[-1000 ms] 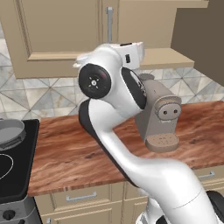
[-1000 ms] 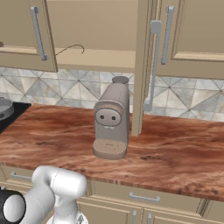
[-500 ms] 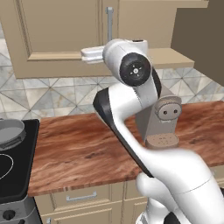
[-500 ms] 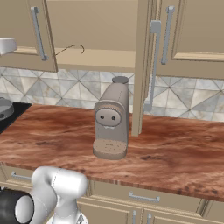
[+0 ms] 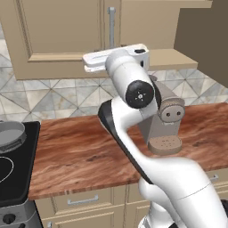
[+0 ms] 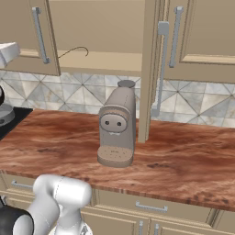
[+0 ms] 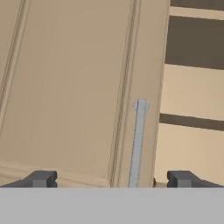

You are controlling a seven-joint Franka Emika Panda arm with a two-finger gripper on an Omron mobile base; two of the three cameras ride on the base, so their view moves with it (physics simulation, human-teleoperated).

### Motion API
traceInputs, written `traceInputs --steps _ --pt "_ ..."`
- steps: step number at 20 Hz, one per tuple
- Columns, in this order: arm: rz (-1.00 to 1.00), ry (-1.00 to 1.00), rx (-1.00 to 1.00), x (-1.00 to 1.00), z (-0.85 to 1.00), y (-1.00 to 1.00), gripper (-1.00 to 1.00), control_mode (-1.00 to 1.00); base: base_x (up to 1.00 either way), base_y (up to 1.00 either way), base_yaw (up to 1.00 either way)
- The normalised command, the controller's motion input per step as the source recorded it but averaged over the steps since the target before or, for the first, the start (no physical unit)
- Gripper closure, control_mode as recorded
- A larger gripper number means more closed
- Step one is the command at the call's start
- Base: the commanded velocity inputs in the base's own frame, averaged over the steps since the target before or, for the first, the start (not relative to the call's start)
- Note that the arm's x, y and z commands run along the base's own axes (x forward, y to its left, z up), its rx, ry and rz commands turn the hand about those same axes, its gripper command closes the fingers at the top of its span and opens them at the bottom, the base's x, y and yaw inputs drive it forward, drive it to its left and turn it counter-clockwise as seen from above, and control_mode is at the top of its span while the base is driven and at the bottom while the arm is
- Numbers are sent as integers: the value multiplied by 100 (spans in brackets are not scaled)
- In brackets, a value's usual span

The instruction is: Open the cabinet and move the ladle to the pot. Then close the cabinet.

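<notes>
The cabinet has its right door swung out edge-on and its left door shut. On the open shelf the ladle shows as a thin curved dark handle; its bowl is hidden behind the left door. My gripper is open and empty, and faces the left door close up. That door's silver bar handle stands between the fingertips but farther off. The white hand hangs in front of the lower part of the left door. The grey pot sits on the stove at far left.
A grey coffee machine stands on the brown counter under the open cabinet. A black stove lies at the counter's left end. Drawers run below. Another shut wall cabinet is to the right.
The arm has swung round, and the hand now points toward the left door instead of the right. The hand has come into the right base view's left edge. The jaws stayed open.
</notes>
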Motion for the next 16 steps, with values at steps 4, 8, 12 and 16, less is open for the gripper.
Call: traceInputs --steps 4,8,12,16 --pt "0 -7 16 10 -16 -5 -100 -100 0 0 0" --pt "0 0 18 37 -17 0 -100 -100 0 0 0" --pt "0 0 13 52 -4 0 -100 -100 0 0 0" --pt "0 0 4 54 0 0 -100 -100 0 0 0"
